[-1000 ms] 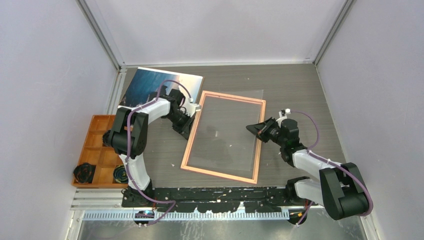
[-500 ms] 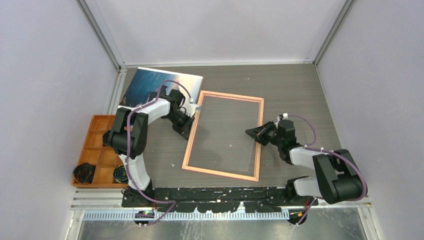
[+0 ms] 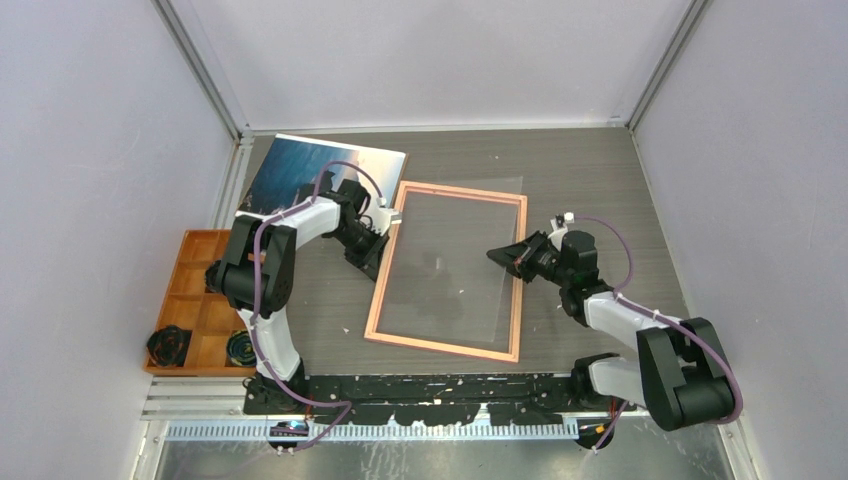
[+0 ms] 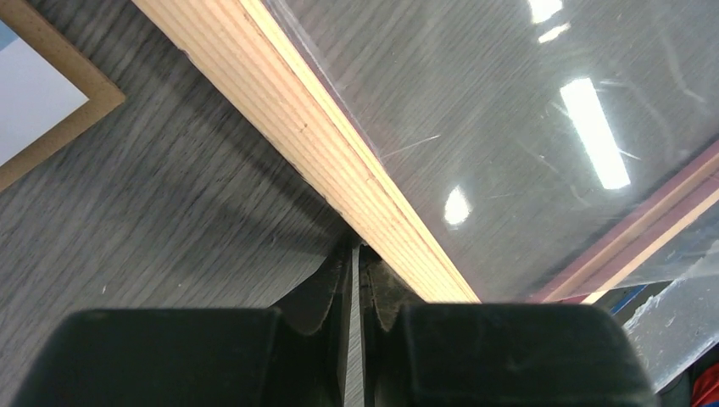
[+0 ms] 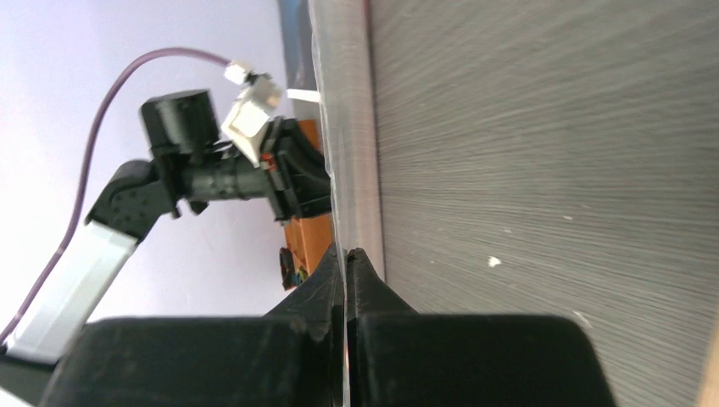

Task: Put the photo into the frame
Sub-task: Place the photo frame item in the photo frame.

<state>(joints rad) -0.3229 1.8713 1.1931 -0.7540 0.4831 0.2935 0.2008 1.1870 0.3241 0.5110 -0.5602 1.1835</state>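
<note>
Well, from where I stand the frame lies flat in the middle of the table, its light wood side up, the long sides running from near to far with a slight slant. A clear sheet lies over it, a bit skewed, so that its far right corner pokes past the frame's far rail. The right claw reaches in from the right and its fingers are pressed together on the right edge of that clear sheet. Its wrist view shows the thin sheet running straight up out of the closed tips. The left claw sits at the frame's left rail, about midway along it. Up close, its fingers are all but together, with only a sliver of light between them and the tips right against the outer edge of the wooden rail. Whether anything thin is caught in that sliver I cannot tell. The photo, showing blue sea, is over in the far left corner of the table, picture side up, close to the frame and behind the left arm. An orange tray sits off the table's left edge, with two dark round things in its near compartments.
</note>
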